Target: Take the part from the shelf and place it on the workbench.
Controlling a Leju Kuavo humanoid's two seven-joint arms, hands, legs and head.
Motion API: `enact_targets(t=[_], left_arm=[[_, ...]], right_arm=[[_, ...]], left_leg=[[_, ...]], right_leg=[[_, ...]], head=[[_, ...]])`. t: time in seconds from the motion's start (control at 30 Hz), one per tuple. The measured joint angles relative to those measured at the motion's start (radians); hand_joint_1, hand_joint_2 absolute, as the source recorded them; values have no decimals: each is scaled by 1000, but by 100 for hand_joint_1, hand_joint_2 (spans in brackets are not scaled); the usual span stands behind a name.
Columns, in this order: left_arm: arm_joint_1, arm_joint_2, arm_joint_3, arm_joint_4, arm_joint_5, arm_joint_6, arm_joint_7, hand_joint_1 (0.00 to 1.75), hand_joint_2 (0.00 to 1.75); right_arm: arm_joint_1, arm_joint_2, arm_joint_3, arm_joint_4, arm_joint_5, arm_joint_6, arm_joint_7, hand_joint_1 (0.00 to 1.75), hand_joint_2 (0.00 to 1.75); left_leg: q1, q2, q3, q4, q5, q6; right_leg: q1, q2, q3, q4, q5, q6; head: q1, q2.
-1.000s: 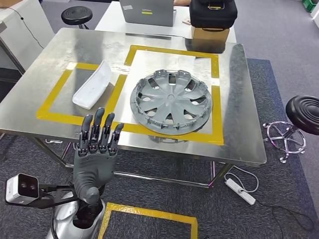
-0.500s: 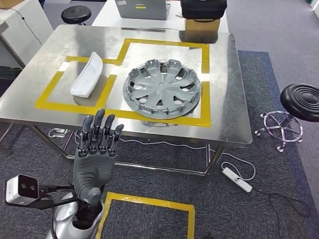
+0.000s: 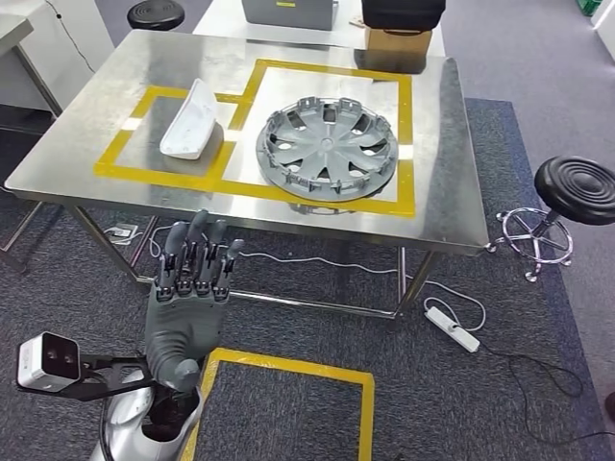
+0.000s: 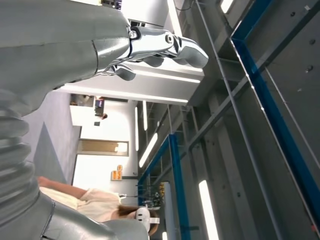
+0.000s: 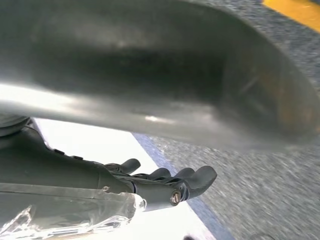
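A grey wheel cover (image 3: 328, 149) lies flat inside the larger yellow-taped square on the steel workbench (image 3: 442, 182). A white curved part (image 3: 190, 120) lies in the smaller taped square to its left. My left hand (image 3: 187, 307) is raised in front of the bench's near edge, well short of it, fingers upright and apart, holding nothing; the left wrist view has its fingers (image 4: 170, 47) against the ceiling. My right hand (image 5: 151, 182) appears in the right wrist view with its fingers bent at the tips over grey carpet, nothing between them.
A black stool (image 3: 577, 189) stands right of the bench, and a white power strip (image 3: 451, 327) with its cable lies on the carpet beneath. A yellow tape frame (image 3: 290, 367) marks the floor by my feet. A laptop (image 3: 288, 10) and black case (image 3: 403, 12) sit behind. A person (image 4: 145, 217) stands nearby.
The whole view has shifted: the bench now sits farther off and higher in the picture, with more carpet in front. My left hand keeps the same raised, spread pose.
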Motion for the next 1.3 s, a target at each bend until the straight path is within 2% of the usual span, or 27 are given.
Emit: enact_targets(t=[0.07,0.1,0.13,0.2,0.23,0.27,0.33,0.37,0.4,0.43,0.47,0.5,0.53,0.6,0.63,0.7,0.73,0.8,0.87,0.9,0.93,0.97,1.07,1.1,1.2,1.27,1.3], left_arm=[[0,0,0,1,-1,0,0,0,175],[0,0,0,1,-2,0,0,0,175],[-1,0,-1,1,-2,0,0,0,175],[0,0,-1,2,-4,0,1,0,175],[0,0,-1,2,-4,1,1,0,175],[0,1,-1,3,-5,2,1,0,175],[0,2,0,5,-6,3,1,0,175],[1,4,0,6,-6,3,1,0,175],[1,5,0,8,-7,3,1,0,175],[1,6,0,10,-7,4,1,0,131],[1,7,0,11,-7,5,2,0,87],[1,7,0,13,-7,7,4,0,44],[0,7,0,14,-6,9,7,0,0],[-2,6,1,17,-4,15,18,0,0],[-3,6,1,20,-3,16,23,0,0],[-3,7,2,30,-2,17,29,0,0],[-2,7,3,35,-2,19,32,0,0],[-2,7,5,47,-2,30,39,0,0],[-2,9,10,69,-5,51,53,0,0],[-1,10,16,89,-11,67,64,0,0],[-1,13,24,113,-24,90,75,0,0],[-2,16,36,146,-46,121,84,0,0],[-8,29,83,278,-135,215,86,0,0],[-12,33,97,322,-154,230,79,0,0],[-20,41,126,417,-176,241,64,0,0],[-25,44,137,453,-189,256,74,0,87],[-28,45,142,466,-200,272,89,0,87]], right_arm=[[-5,0,0,0,1,0,0,0,0],[-8,0,0,0,1,0,0,0,0],[-9,0,0,0,1,-1,0,0,0],[-9,0,0,0,1,0,0,0,0],[-9,0,0,0,1,0,0,0,0],[-9,0,0,0,1,0,0,0,0],[-10,0,0,0,1,0,-2,0,0],[-10,0,0,0,1,0,-4,0,0],[-10,0,0,0,1,0,-4,0,0],[-9,0,0,0,1,0,-5,0,0],[-9,0,0,0,1,0,-5,0,0],[-9,0,0,0,1,0,-5,0,0],[-9,0,0,0,2,0,-5,0,0],[-9,0,0,0,2,-1,-5,0,0],[-9,0,-1,0,2,-1,-6,0,0],[-6,0,-1,0,1,-1,-6,0,0],[-4,0,-1,0,1,-1,-7,0,0],[0,0,-2,0,1,-1,-8,0,0],[2,0,-3,0,0,-1,-10,0,0],[3,0,-4,0,0,-1,-11,0,0],[3,0,-4,0,0,-1,-12,0,0],[4,0,-5,0,0,-1,-12,0,0],[3,1,-6,0,3,-2,-12,0,0],[2,1,-6,0,4,-2,-12,0,0],[4,2,-6,0,6,-2,-12,0,0],[4,2,-6,0,6,-2,-12,0,0],[4,3,-6,0,6,-1,-12,0,0]], left_leg=[[-2,-1,-20,4,20,-9],[-4,-1,-24,5,29,-15],[-4,-1,-27,5,37,-20],[-1,0,-32,7,44,-32],[0,-1,-40,18,25,-38],[1,-1,-54,48,-13,-43],[2,-1,-91,161,-116,-51],[2,-1,-107,227,-151,-53],[2,-1,-114,276,-163,-53],[2,-1,-108,299,-152,-52],[2,-1,-85,289,-125,-50],[2,-1,-45,246,-97,-46],[1,-1,11,182,-82,-42],[0,-1,116,40,-94,-33],[-2,-2,143,-2,-107,-28],[-4,-1,146,-26,-108,-15],[-4,-1,141,-26,-101,-8],[-2,0,131,-27,-87,3],[-2,1,116,-26,-74,7],[-3,1,109,-26,-68,7],[-3,1,103,-26,-63,6],[-2,1,99,-26,-59,4],[-4,1,93,-22,-52,-5],[-6,1,89,-20,-50,-10],[-7,1,77,-16,-45,-25],[-5,0,63,10,-67,-36],[-4,-1,43,51,-94,-41]], right_leg=[[1,1,111,-150,1,-4],[2,2,144,-202,-10,-8],[4,4,157,-229,-20,-14],[5,3,142,-231,-9,-31],[5,1,134,-230,0,-40],[3,-1,124,-230,12,-49],[3,-2,98,-230,36,-58],[4,-3,83,-229,48,-59],[4,-3,67,-228,60,-59],[5,-3,51,-228,71,-58],[6,-3,36,-227,82,-57],[6,-3,23,-227,92,-55],[7,-2,11,-227,101,-52],[11,-1,-4,-222,117,-44],[11,-1,-9,-221,125,-39],[9,-1,-19,-219,138,-28],[7,-2,-26,-210,129,-23],[4,-1,-60,-132,72,-12],[3,-2,-110,6,-3,-4],[3,-2,-124,56,-24,-2],[3,-2,-119,71,-26,-2],[3,-2,-93,43,-11,-2],[1,0,43,-168,51,-9],[2,1,66,-209,57,-14],[4,3,66,-223,62,-34],[2,2,62,-225,67,-45],[1,2,60,-227,70,-49]], head=[[0,0],[-1,0],[-1,0],[-2,0],[-3,0],[-4,0],[-7,0],[-8,0],[-7,0],[-7,0],[-7,0],[-7,0],[-8,0],[-7,0],[-6,0],[-6,0],[-5,0],[-2,0],[0,0],[0,0],[0,0],[0,0],[0,0],[-1,0],[-2,0],[-4,0],[-7,0]])
